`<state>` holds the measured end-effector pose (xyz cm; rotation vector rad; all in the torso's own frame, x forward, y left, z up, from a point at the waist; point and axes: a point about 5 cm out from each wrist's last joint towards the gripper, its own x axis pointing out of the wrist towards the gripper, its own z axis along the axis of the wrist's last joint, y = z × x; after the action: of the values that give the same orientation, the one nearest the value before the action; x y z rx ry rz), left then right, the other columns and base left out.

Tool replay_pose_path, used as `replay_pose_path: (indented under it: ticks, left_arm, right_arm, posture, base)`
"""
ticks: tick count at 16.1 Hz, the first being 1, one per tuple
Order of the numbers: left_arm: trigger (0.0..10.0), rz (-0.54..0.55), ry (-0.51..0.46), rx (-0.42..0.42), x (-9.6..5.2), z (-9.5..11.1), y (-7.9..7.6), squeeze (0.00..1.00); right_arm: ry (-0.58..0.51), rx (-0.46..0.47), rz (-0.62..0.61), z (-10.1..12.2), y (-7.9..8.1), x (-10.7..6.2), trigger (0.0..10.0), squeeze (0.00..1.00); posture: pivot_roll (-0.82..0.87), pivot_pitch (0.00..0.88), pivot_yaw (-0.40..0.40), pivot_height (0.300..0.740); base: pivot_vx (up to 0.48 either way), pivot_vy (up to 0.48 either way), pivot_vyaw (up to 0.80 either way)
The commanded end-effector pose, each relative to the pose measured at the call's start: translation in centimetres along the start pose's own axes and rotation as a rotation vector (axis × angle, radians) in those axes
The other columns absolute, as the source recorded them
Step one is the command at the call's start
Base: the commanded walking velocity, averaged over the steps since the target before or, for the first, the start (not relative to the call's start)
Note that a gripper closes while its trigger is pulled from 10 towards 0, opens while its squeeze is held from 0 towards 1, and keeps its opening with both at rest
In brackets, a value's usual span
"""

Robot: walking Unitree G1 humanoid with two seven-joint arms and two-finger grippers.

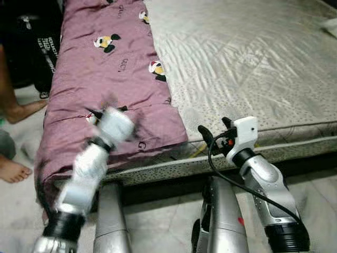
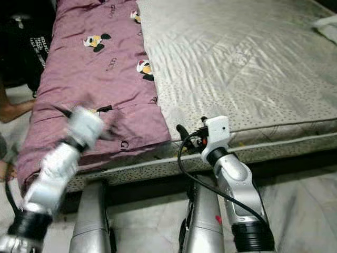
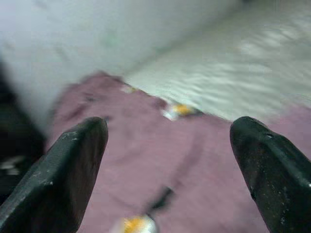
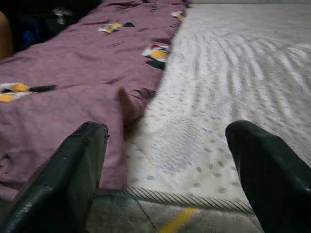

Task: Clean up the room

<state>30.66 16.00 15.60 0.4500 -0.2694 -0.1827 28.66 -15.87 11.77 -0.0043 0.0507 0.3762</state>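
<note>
A purple blanket [image 1: 105, 79] with cartoon mouse prints covers the left strip of a pale dotted mattress [image 1: 247, 63] and hangs over its front edge. My left gripper [image 1: 96, 113] is blurred with motion just above the blanket's front part; in the left wrist view its fingers [image 3: 63, 170] stand wide apart, open, with blanket [image 3: 160, 160] beyond them and nothing between. My right gripper [image 1: 216, 129] hovers at the mattress's front edge, just right of the blanket's corner. It is open and empty, pointing along the seam where blanket [image 4: 63, 92] meets mattress [image 4: 233, 82].
A person's bare foot [image 1: 11, 171] and leg [image 1: 13, 103] are on the floor left of the bed. A dark bag [image 1: 37, 42] stands at the back left. A white item [image 1: 329, 25] lies at the mattress's far right. Tiled floor [image 1: 316, 182] runs along the bed's front.
</note>
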Motion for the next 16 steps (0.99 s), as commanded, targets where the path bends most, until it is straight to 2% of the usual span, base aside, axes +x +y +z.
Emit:
replay_pose_path:
  ticks: [1,2,4,6,7,9,10,12,13,15,16]
  left_arm:
    - [10.0,0.141,0.035,-0.051,0.3,-0.5,2.3,0.0]
    - [10.0,0.176,0.06,-0.065,0.4,-0.9,2.9,0.0]
    - [10.0,0.317,0.22,-0.124,0.9,-3.7,5.2,0.0]
    - [10.0,0.35,0.399,-0.205,1.1,-6.4,5.8,0.0]
    - [10.0,0.311,0.468,-0.222,1.2,-7.4,5.2,0.0]
    - [10.0,0.155,0.553,-0.226,2.1,-8.5,3.0,0.0]
    - [10.0,0.114,0.56,-0.223,2.3,-8.5,2.4,0.0]
    - [10.0,-0.024,0.577,-0.232,3.4,-8.3,0.1,0.0]
    - [10.0,-0.123,0.596,-0.226,3.7,-8.2,-1.6,0.0]
    - [10.0,-0.217,0.603,-0.215,3.8,-8.1,-3.4,0.0]
    - [10.0,-0.293,0.612,-0.201,3.6,-8.0,-5.0,0.0]
  right_arm:
    - [0.001,-0.017,-0.036,0.1,-0.6,-0.7,10.0,0.0]
    - [0.003,-0.017,-0.039,0.1,-0.6,-0.8,10.0,0.0]
    - [0.028,-0.017,-0.058,-0.1,-0.4,-1.8,10.0,0.0]
    - [0.053,-0.013,-0.066,-0.1,-0.2,-3.0,10.0,0.0]
    - [0.067,-0.015,-0.075,-0.2,-0.3,-3.7,10.0,0.0]
    - [0.092,-0.022,-0.103,-0.3,-0.7,-5.1,10.0,0.0]
    - [0.098,-0.023,-0.11,-0.4,-0.8,-5.3,10.0,0.0]
    - [0.112,-0.025,-0.125,-0.3,-0.9,-5.8,10.0,0.0]
    - [0.108,-0.027,-0.123,-0.1,-0.7,-5.7,10.0,0.0]
    - [0.104,-0.025,-0.127,0.0,-0.7,-5.5,10.0,0.0]
    - [0.103,-0.021,-0.133,0.0,-0.7,-5.4,10.0,0.0]
  posture:
    - [-0.11,0.094,-0.026,0.486]
    - [-0.11,0.097,-0.026,0.486]
    - [-0.15,0.123,-0.031,0.486]
    - [-0.19,0.138,-0.031,0.486]
    - [-0.2,0.143,-0.03,0.486]
    - [-0.21,0.149,-0.029,0.486]
    - [-0.22,0.15,-0.028,0.486]
    - [-0.22,0.156,-0.022,0.486]
    - [-0.23,0.157,-0.016,0.486]
    - [-0.23,0.153,-0.012,0.486]
    - [-0.22,0.15,-0.009,0.486]
  base:
    - [0.0,0.0,0.0]
    - [0.0,0.0,0.0]
    - [0.0,0.0,0.0]
    - [0.0,0.0,0.0]
    - [0.0,0.0,0.0]
    - [0.0,0.0,0.0]
    - [0.0,0.0,0.0]
    - [0.0,0.0,0.0]
    - [0.0,0.0,0.0]
    - [0.0,0.0,0.0]
    - [0.0,0.0,0.0]
